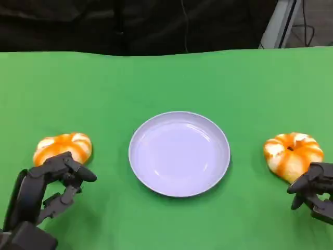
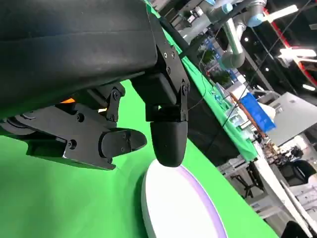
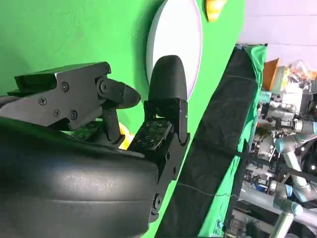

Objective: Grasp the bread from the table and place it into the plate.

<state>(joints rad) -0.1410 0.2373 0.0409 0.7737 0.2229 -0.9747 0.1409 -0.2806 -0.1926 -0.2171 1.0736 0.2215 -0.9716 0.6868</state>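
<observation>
White plate [image 1: 179, 153] lies bare between two bread rolls [image 1: 63, 148] [image 1: 293, 154]

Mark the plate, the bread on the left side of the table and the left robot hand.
plate [image 1: 179, 154], head view, bare middle of the dish.
left bread [image 1: 62, 147], head view, its striped top.
left robot hand [image 1: 54, 183], head view, middle of the black fingers.
</observation>
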